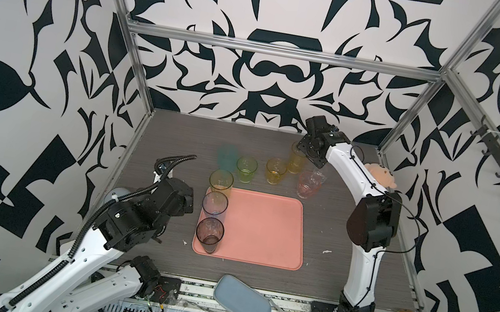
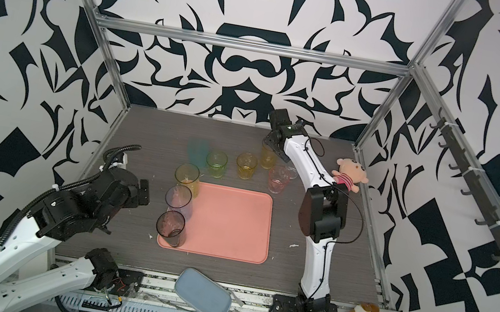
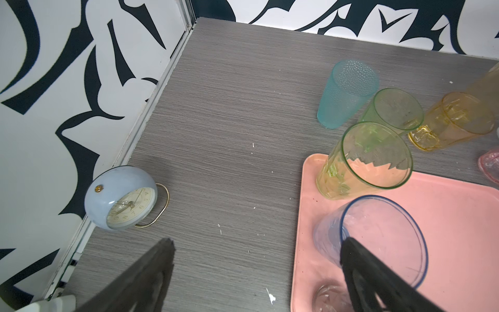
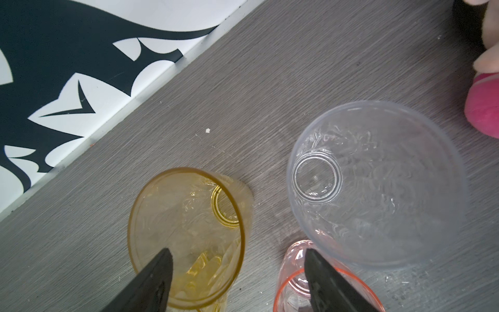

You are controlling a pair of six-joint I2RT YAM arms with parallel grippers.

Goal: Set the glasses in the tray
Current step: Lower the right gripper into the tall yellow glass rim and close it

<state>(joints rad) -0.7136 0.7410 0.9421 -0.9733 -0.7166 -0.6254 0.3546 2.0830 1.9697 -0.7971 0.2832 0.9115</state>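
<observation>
One teal glass (image 1: pixel 227 157) shows only as a blur in the top views.

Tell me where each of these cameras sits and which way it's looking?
Both top views: high over the table's front, looking down toward the back wall; the left arm and right arm show beside the tray.
Left wrist: on the left arm, looking past the open left gripper at the clock and tray corner.
Right wrist: on the right arm, looking down past the open right gripper at the amber glass and clear glass.
Shared: both wrist views catch the pink glass.
</observation>
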